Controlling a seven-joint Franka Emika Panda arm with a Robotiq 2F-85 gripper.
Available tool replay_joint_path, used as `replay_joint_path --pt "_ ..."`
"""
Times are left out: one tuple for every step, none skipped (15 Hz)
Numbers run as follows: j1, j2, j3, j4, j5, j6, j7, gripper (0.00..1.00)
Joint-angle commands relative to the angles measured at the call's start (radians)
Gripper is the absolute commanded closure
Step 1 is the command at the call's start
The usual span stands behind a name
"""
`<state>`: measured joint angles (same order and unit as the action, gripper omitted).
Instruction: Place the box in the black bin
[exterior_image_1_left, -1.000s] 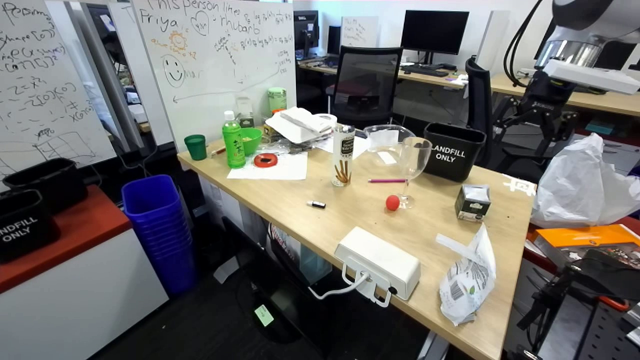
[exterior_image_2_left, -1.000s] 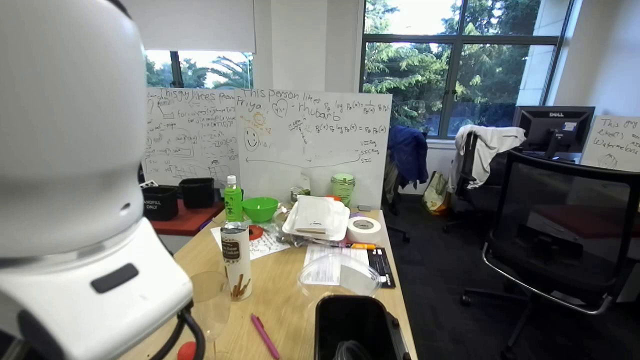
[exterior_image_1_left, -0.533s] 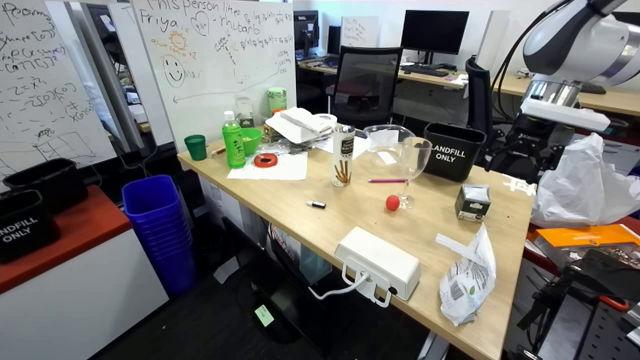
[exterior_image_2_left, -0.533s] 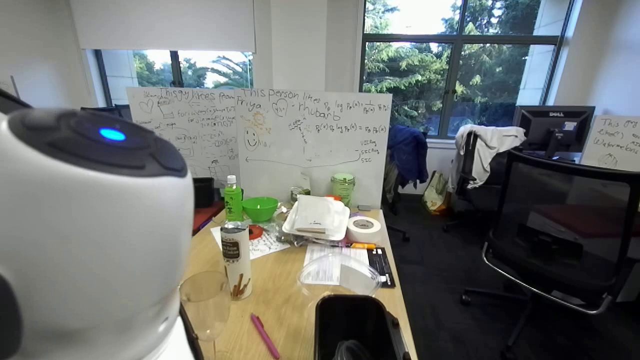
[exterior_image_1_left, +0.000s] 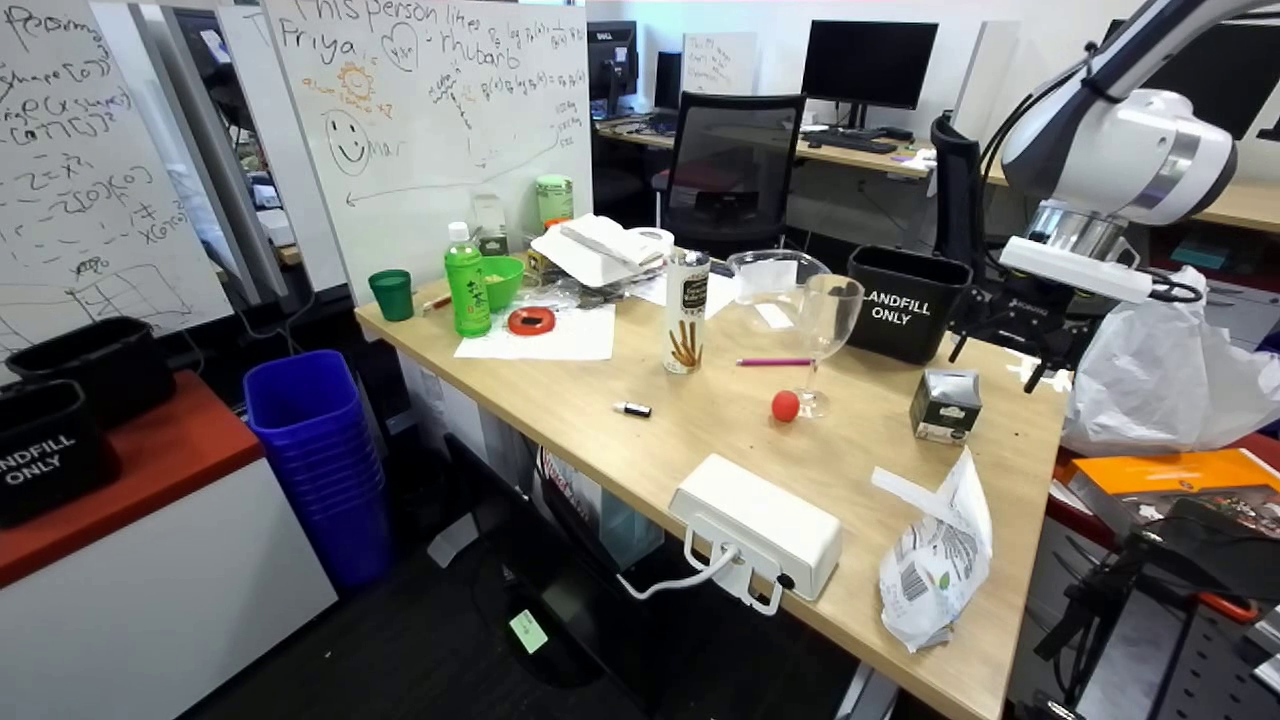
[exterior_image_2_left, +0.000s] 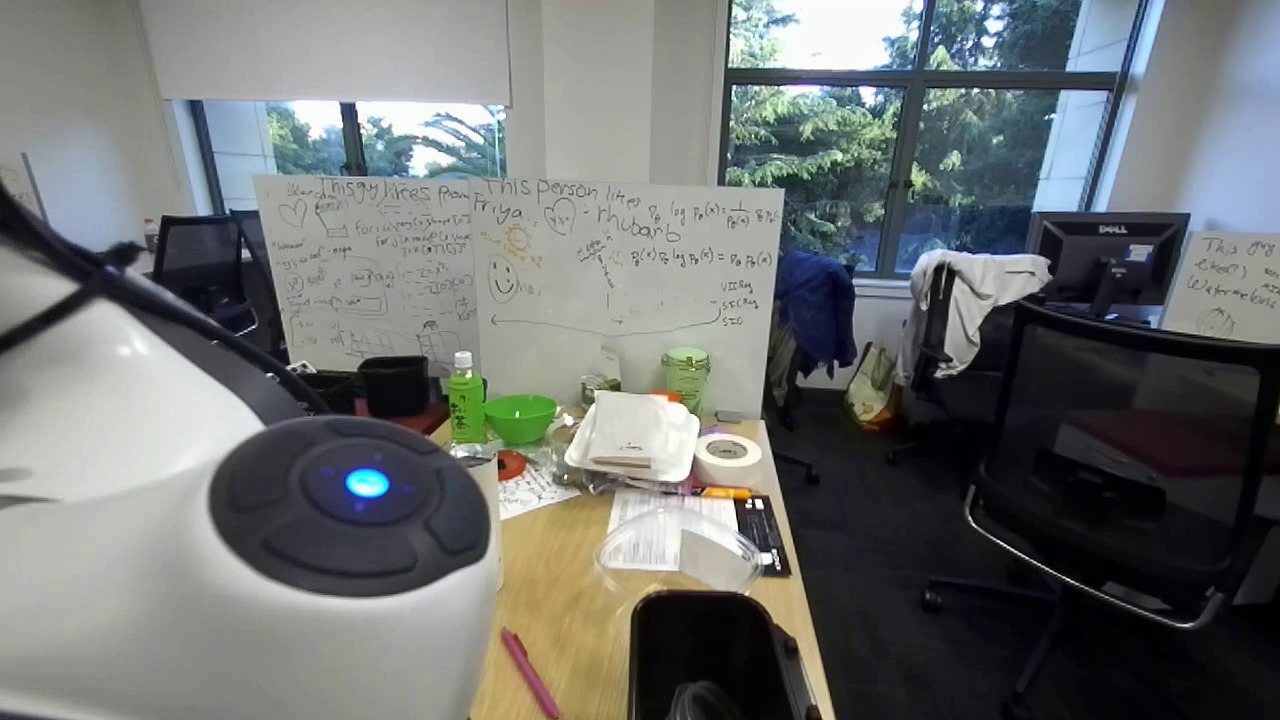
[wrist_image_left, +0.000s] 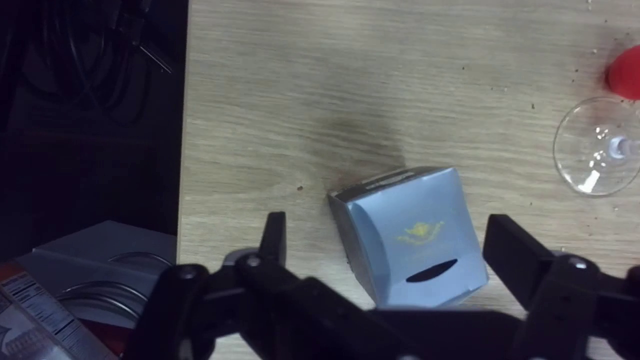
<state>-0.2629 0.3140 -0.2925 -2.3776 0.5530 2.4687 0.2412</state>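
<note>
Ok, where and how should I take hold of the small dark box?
Grip the box by two opposite side walls, coming straight down from above, I'd say: it stands upright, the walls look flat, and the end effector is open. In the wrist view the box sits askew to the fingers, so a small twist should square them.

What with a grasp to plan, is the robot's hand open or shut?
Open: in the wrist view, the hand has its fingers spread, with the small carton and some tabletop showing between them.
</note>
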Motion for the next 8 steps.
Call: replay_joint_path --pt "-0.031 0.082 0.026 0.069 0.020 0.010 0.026 0.00" --pt "-0.033 0.101 0.028 0.086 0.016 0.013 0.032 0.00" --pt "-0.035 0.116 0.030 0.101 0.016 0.015 0.038 0.00" --pt "-0.037 0.128 0.033 0.118 0.016 0.013 0.043 0.00" --pt "-0.037 0.139 0.034 0.132 0.012 0.013 0.047 0.00" --pt "-0.037 0.148 0.035 0.145 0.009 0.013 0.052 0.00" --pt "-0.037 0.155 0.036 0.156 0.007 0.013 0.056 0.00" --pt "-0.039 0.162 0.038 0.166 0.007 0.009 0.058 0.00"
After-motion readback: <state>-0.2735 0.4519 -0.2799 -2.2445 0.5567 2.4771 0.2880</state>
